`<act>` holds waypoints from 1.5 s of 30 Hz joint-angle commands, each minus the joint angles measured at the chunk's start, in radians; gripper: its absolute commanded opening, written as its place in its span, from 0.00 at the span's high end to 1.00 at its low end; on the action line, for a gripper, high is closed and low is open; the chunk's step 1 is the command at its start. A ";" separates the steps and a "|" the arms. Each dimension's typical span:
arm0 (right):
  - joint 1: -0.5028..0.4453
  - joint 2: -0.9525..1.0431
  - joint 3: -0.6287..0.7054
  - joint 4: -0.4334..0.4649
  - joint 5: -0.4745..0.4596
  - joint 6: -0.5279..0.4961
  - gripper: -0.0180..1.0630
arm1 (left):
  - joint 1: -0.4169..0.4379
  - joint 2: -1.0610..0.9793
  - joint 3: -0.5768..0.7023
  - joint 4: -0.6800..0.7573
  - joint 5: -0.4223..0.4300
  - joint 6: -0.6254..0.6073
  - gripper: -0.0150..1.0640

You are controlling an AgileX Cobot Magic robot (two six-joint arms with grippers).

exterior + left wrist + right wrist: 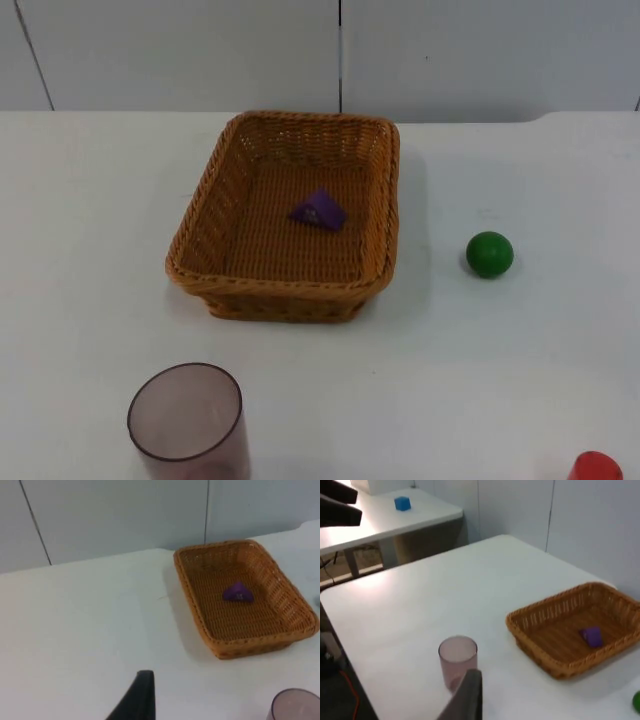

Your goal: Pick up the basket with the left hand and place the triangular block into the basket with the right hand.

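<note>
Basket (205,235) of woven wicker sits on the white table (80,200) near the middle, flat on its base, held by neither arm. To its left and nearer the camera stands a smoky see-through cup (186,412). Inside the basket lies the purple triangular block (319,211), resting on the floor near the middle, touching no wall.

I judge the basket light and fairly stiff, with some give in the weave; its rim is the natural place to pinch, and the left long wall looks easiest for the left arm. The block looks small, hard and light, with sloped faces that could slip between fingers.

Right of the basket, well apart from it, sits a green ball (489,254), and a red thing (594,467) stands at the table's near right corner.

Each wrist view has one black fingertip, left (141,695) and right (470,695), well back from the basket; whether either gripper is parted or closed I cannot tell.
</note>
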 commanded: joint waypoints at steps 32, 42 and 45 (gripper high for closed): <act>-0.001 -0.248 0.128 -0.080 0.309 0.162 0.18 | -0.002 -0.134 0.065 0.044 0.155 -0.042 0.01; -0.001 -0.248 0.135 -0.064 0.314 0.134 0.18 | -0.002 -0.134 0.074 0.108 0.162 -0.118 0.01; -0.001 -0.248 0.135 -0.064 0.314 0.134 0.18 | -0.002 -0.134 0.074 0.108 0.162 -0.118 0.01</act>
